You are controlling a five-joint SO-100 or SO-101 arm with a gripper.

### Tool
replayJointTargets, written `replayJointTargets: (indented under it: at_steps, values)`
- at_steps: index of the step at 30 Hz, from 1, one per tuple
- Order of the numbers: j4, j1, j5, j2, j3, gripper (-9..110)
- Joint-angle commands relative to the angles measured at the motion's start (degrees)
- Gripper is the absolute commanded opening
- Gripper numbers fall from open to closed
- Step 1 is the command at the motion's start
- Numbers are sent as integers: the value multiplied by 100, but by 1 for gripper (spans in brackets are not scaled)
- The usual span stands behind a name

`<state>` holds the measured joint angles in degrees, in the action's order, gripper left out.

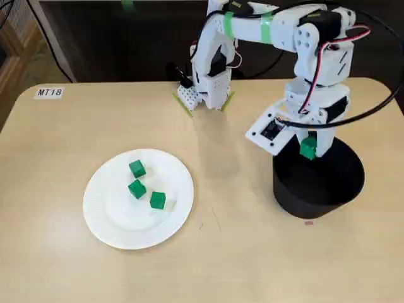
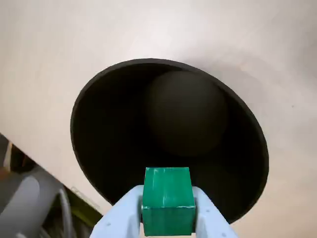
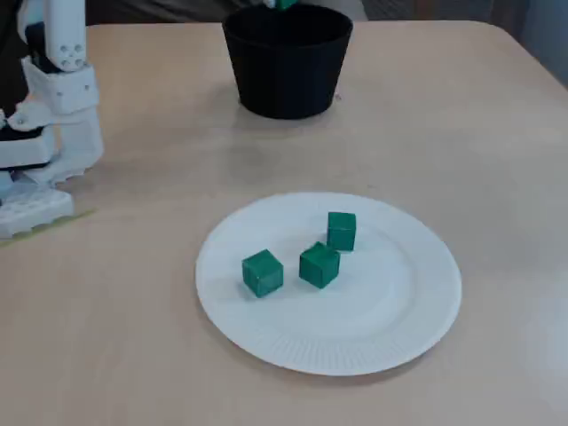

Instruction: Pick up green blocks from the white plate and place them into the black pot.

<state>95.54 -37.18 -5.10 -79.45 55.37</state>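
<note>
My gripper (image 1: 308, 149) hangs over the black pot (image 1: 319, 180), shut on a green block (image 1: 308, 148). The wrist view looks straight down into the pot (image 2: 168, 124), with the held block (image 2: 167, 201) clamped between the white fingers (image 2: 126, 208) above the pot's near rim. On the white plate (image 1: 107, 211) three green blocks lie close together (image 1: 137, 168) (image 1: 137, 189) (image 1: 158, 201). In a fixed view the plate (image 3: 390, 328) sits near the front with the three blocks (image 3: 262, 272) (image 3: 319, 264) (image 3: 342, 231), and the pot (image 3: 286, 62) stands behind; the held block's tip (image 3: 284, 4) shows at the top edge.
The arm's white base (image 1: 205, 91) is clamped at the table's far edge, seen also as the base (image 3: 44, 142) at the left. A label reading MT18 (image 1: 49, 92) is stuck at the far left corner. A small pink speck (image 1: 308, 222) lies beside the pot.
</note>
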Motion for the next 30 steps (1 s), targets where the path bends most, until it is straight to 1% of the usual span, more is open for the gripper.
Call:
replayJointTargets:
  at_steps: [1, 2, 4, 5, 9, 13, 14, 15, 16, 17, 19, 21, 24, 28, 30]
  values:
    - [-62, -62, 114, -44, -18, -2]
    - [-62, -88, 62, -44, -18, 3]
    - [-62, -185, -272, -141, -9, 24]
    - [-70, -211, -308, -193, -9, 28]
    - [-79, -193, -237, -272, -9, 31]
    - [-79, -123, -255, -299, 9, 30]
    - [-79, -97, -229, -299, 9, 26]
    - [-88, -44, -149, -299, 9, 19]
    - [-105, 53, 9, -299, 9, 7]
    - [-97, 211, 141, -308, 9, -2]
    - [-70, 624, 18, -501, 18, -2]
    - [-70, 1248, -97, -844, 26, -2]
    - [-53, 2584, -211, -1424, 272, -2]
    - [-44, 4667, -738, -1995, 1301, -2]
    - [-299, 5458, -1195, -2259, 2136, -2]
